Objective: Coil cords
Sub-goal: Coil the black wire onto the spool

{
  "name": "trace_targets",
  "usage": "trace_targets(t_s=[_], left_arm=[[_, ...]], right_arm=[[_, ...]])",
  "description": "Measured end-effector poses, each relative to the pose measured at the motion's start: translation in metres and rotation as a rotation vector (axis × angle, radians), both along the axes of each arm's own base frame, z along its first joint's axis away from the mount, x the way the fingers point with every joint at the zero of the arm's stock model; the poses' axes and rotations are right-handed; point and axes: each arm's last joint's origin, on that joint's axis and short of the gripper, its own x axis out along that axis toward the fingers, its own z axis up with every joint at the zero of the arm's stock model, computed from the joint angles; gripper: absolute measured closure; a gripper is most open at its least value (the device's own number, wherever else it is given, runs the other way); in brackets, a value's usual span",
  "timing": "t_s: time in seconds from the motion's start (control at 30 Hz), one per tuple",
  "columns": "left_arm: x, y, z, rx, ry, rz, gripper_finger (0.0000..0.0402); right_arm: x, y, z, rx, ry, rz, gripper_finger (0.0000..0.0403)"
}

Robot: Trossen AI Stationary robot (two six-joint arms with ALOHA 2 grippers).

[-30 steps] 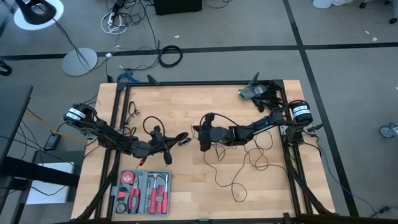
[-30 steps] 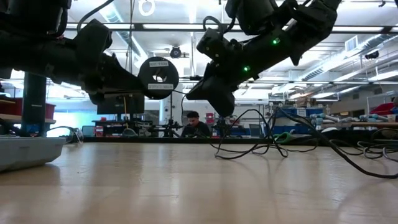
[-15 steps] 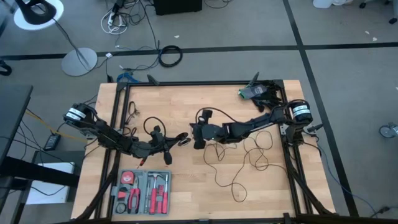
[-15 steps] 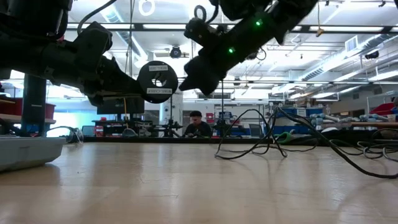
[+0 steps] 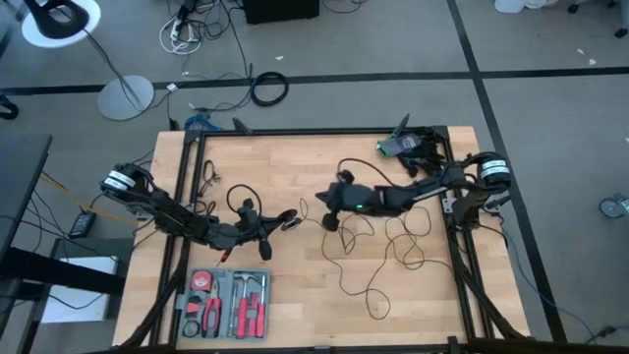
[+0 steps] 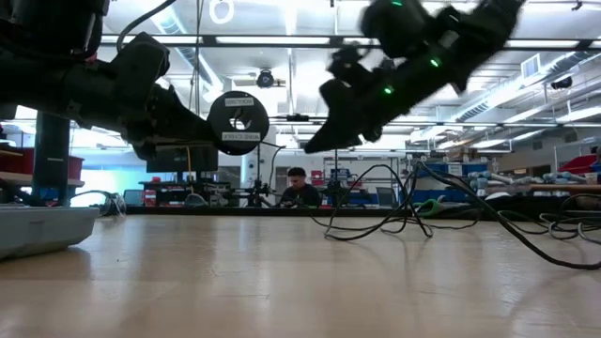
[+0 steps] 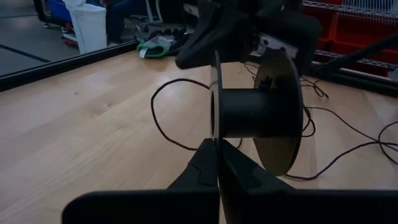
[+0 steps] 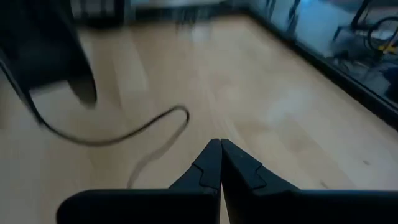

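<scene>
High view: wooden table (image 5: 295,315); toolbox tray (image 5: 228,304) at its front edge. Left gripper (image 5: 278,222), jaws clamped on a flange of the black spool (image 6: 238,119), holds it above mid-table. Right gripper (image 5: 328,208), jaws together, is empty, clear of the cord (image 5: 388,258), whose loose loops lie right of centre. Step: winding; next, grip the cord and carry it around the spool hub.

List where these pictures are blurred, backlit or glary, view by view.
Right wrist view: heavily motion-blurred; the table and black cord smear. Low view: the right arm is blurred, and both arms and the spool are dark against bright ceiling lights. Left wrist view: the spool is sharp, the tool slightly soft. High view: evenly lit, no glare.
</scene>
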Motion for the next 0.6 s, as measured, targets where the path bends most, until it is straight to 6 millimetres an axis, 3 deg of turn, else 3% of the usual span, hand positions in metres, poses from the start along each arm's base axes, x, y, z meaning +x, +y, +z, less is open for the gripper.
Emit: trace_targets(t_s=[0.1, 0.2, 0.33, 0.6], left_arm=[[0.0, 0.0, 0.002, -0.007, -0.017, 0.0, 0.0401], [0.001, 0.0, 0.004, -0.009, -0.038, -0.001, 0.0401], [0.001, -0.001, 0.006, -0.002, -0.056, -0.006, 0.0401], [0.001, -0.001, 0.006, 0.021, -0.045, -0.012, 0.0401]], right_arm=[[-0.013, 0.0, -0.021, 0.08, -0.164, 0.016, 0.0399], [-0.016, 0.003, -0.042, 0.11, -0.217, 0.047, 0.0395], [-0.005, 0.008, -0.058, 0.113, -0.251, 0.065, 0.0376], [0.021, 0.008, -0.07, 0.229, -0.357, 0.046, 0.0301]])
